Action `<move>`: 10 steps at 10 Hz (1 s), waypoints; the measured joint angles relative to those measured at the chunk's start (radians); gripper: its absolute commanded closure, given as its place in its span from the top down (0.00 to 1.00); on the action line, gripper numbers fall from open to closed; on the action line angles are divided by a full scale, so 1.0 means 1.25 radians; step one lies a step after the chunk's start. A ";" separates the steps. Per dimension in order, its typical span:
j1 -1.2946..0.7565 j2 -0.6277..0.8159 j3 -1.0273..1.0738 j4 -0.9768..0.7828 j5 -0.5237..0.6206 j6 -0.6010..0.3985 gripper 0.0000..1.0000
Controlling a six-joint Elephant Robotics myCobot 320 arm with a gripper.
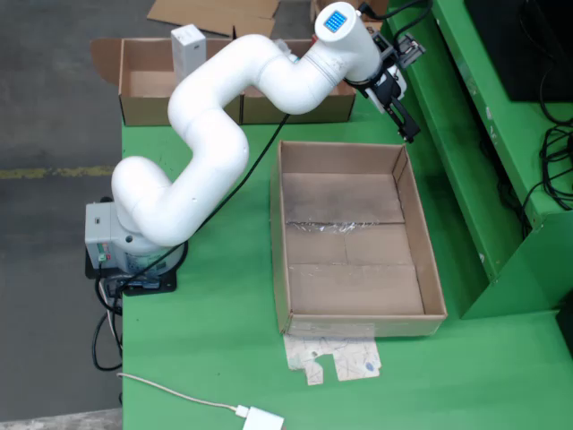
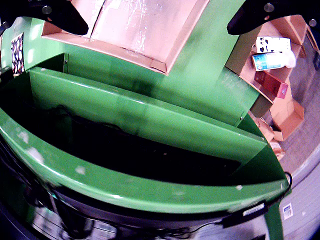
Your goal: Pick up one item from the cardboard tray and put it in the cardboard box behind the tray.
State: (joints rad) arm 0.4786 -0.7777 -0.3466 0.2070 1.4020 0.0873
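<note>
My white arm (image 1: pixel 210 134) bends up from its base (image 1: pixel 112 237) at the left edge of the green table (image 1: pixel 206 349) and stretches toward the upper right. My gripper (image 1: pixel 405 125) hangs just past the far right corner of the large cardboard tray (image 1: pixel 277 233), whose floor looks bare. My fingers are parted wide. Behind my arm sits a low cardboard box (image 1: pixel 148 85) with a white carton (image 1: pixel 188 49) standing in it. A cardboard scrap (image 1: pixel 336 356) lies against the tray's near wall, and a white cable (image 1: pixel 179 394) trails along the near edge.
</note>
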 measured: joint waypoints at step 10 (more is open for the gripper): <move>-0.374 0.382 -0.374 0.036 0.268 -0.099 1.00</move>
State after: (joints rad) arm 0.0106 -0.3005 -0.8144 0.2515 1.7364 -0.0367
